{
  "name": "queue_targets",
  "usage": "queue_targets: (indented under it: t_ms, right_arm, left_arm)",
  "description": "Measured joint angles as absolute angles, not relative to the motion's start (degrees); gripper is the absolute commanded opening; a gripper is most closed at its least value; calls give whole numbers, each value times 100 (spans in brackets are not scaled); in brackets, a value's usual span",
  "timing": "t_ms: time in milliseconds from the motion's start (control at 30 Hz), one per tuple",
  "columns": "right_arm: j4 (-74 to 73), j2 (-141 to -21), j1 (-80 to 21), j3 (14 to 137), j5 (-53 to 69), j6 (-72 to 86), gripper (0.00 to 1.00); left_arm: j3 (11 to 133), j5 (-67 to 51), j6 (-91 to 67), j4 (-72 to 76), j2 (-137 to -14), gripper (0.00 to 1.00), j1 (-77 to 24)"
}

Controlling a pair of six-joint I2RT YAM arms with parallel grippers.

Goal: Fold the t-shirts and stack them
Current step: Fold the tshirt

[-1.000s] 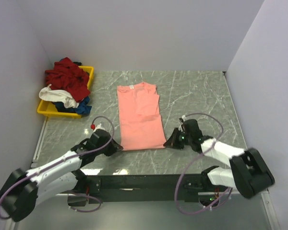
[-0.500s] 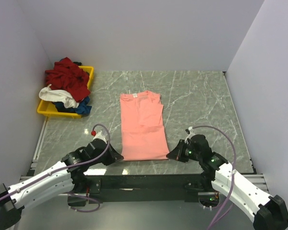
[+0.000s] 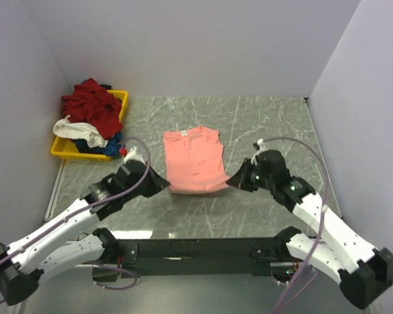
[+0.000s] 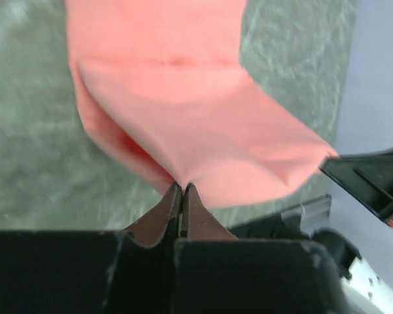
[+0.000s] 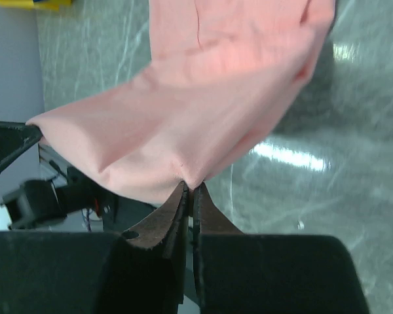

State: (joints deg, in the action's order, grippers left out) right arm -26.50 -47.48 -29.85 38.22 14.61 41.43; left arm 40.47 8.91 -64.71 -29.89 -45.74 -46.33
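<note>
Jaws on both grippers were clenched. The left gripper (image 3: pixel 162 186) pinched the near-left hem corner of the salmon-pink t-shirt (image 3: pixel 195 157), and the right gripper (image 3: pixel 232 182) pinched the near-right corner. One pink shirt lay mid-tabletop, plain, collar toward the far edge, near hem lifted. One yellow tray (image 3: pixel 57 152) at the far left corner held a tangled heap: dark red shirt (image 3: pixel 92 108), white shirt (image 3: pixel 75 129), blue shirt (image 3: pixel 106 145). The exact count in the heap was unclear.

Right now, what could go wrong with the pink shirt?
1. The left tool and right tool each pinch only a tiny bit of hem on the pink shirt, so a corner might slip out.
2. The lifted cloth sags between them, so the fold may land wrinkled or crooked.
</note>
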Motion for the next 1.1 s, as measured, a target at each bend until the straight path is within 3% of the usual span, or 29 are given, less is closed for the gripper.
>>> queue_targets:
  t_ms: [267,667,767,800,833,900,933,1000,1100]
  right_arm:
    - [-2705,-6877,-2408,5721,1669,3701,0]
    - [-2840,-10978,-1503,9111,2366,3367,0]
    - [-2908,-12049,-1380,10213,2571,3343,13]
    - [-2971,-12366,-1345,10571,2639,3332,21]
    - [-3011,-12630,-1319,10857,2683,3332,26]
    - [-3124,-13144,-1273,11448,2724,3280,33]
    - [-3212,-13380,-1247,11732,2731,3247,42]
    - [-3310,-13633,-1190,12036,2727,3170,50]
    - [-3454,-13614,-1094,12011,2685,3059,52]
  left_arm:
    - [5153,30,-5465,-2521,-6355,0,-2755]
    - [7957,-797,-4696,-2064,-9988,0,-1643]
    - [8560,-869,-4602,-2023,-10787,0,-1433]
    - [8739,-910,-4584,-1975,-11078,5,-1352]
    - [8873,-967,-4565,-1946,-11323,33,-1286]
    - [9080,-1090,-4506,-1857,-11795,58,-1140]
    - [9129,-1138,-4464,-1835,-11950,64,-1083]
    - [9198,-1234,-4449,-1828,-12204,66,-939]
    - [9196,-1288,-4436,-1857,-12267,66,-740]
